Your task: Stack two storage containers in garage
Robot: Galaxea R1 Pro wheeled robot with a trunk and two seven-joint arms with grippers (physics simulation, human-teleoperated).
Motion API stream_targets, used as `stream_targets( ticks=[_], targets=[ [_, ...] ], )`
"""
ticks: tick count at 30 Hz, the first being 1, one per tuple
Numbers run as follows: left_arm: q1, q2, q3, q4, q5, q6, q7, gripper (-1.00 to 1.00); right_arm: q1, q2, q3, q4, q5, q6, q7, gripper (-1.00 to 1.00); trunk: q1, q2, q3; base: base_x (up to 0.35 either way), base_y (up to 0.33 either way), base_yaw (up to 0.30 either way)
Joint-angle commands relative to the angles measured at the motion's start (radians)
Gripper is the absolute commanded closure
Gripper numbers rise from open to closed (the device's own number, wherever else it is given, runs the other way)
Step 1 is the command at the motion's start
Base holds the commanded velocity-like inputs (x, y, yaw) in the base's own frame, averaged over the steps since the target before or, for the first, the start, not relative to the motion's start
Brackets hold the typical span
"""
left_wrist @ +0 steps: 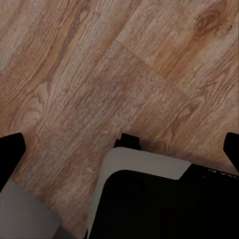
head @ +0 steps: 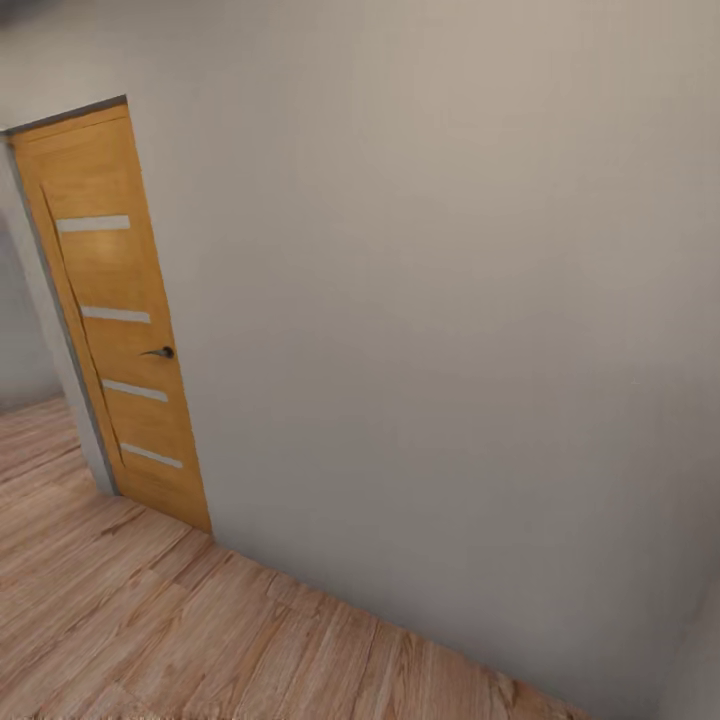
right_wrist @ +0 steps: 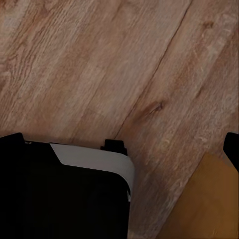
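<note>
Wood-plank floor is running along a plain grey-white wall in the head view. An orange-brown wooden door with four pale horizontal slats and a dark lever handle is standing at the wall's left end. Both wrist views are looking down at plank flooring and the robot's black-and-white base. Left hand and right hand: dark fingertips are showing at the frame edges, spread wide, gripping nothing. An orange-brown surface is lying beside the base in the right wrist view.
</note>
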Motion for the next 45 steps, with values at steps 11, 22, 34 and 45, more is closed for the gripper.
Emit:
stream_targets(
  ticks=[11,22,34,45],
  targets=[
    [-0.001,0.000,-0.005,0.001,0.008,-0.003,0.002,-1.00,-0.001,-0.002,0.008,0.003,-0.012,-0.007,-0.001,-1.00,0.000,-0.001,-0.001,0.000,0.000,0.273],
    [-0.001,0.000,-0.007,0.001,0.008,-0.003,0.002,-1.00,-0.001,0.002,0.008,0.003,-0.013,-0.005,-0.001,-1.00,0.000,-0.001,-0.001,0.000,0.000,0.273],
    [-0.001,0.000,-0.007,0.000,0.008,-0.003,0.002,-1.00,-0.001,-0.002,0.006,0.003,-0.015,-0.001,-0.001,-1.00,0.000,-0.001,-0.001,0.000,0.000,0.273],
    [-0.001,0.000,-0.006,0.000,0.008,-0.003,0.002,-1.00,-0.001,0.000,0.007,0.004,-0.014,-0.003,-0.001,-1.00,0.000,-0.001,-0.001,0.000,0.000,0.273]
  ],
)
